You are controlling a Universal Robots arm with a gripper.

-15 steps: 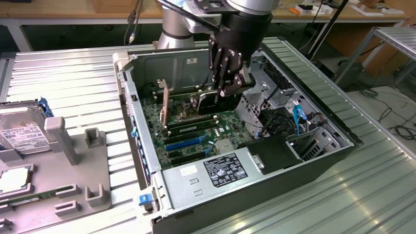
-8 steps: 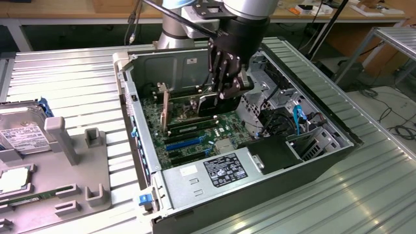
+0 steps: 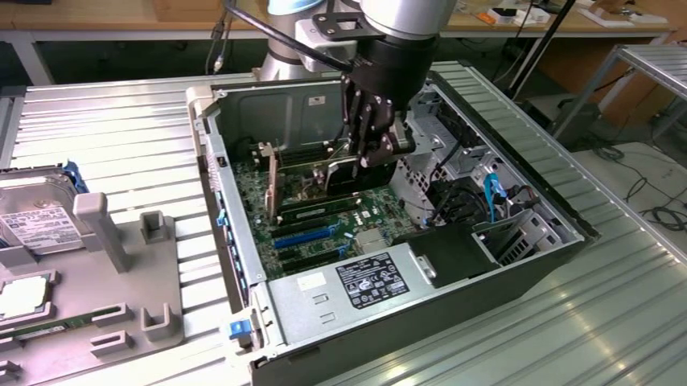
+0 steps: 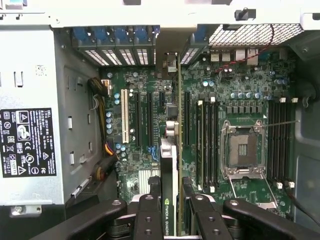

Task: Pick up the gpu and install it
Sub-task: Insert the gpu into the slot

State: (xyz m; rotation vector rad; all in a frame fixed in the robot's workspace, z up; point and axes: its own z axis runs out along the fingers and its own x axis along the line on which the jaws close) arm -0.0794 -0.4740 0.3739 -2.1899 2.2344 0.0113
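Now — hand (image 3: 372,149): lowered into the open computer case (image 3: 269,108) and pinching the gpu (image 4: 169,155); the black fingers (image 4: 149,210) press against both faces of the card.
Gpu position: standing on edge inside the case, seen edge-on from the wrist, with a green logo patch on the edge that lies between the fingers.
Gpu alignment: running along the expansion slots of the motherboard (image 4: 240,85), bracket end toward the case wall that carries the blue clips (image 4: 107,35).
Seating: cannot tell whether the lower edge sits in a slot.
Neighbours on the board: a white slot (image 4: 124,115) and black slots to one side of the card; the memory slots (image 4: 207,145) and the open processor socket (image 4: 243,150) on the other.
Power supply (image 3: 371,281): grey box with a black label, at the near end of the case — apart from the card.
Table (image 3: 108,112): ribbed metal, carrying the case.
Exterior view's left: a grey fixture (image 3: 108,233) with a hard drive (image 3: 32,221), well apart from the hand.
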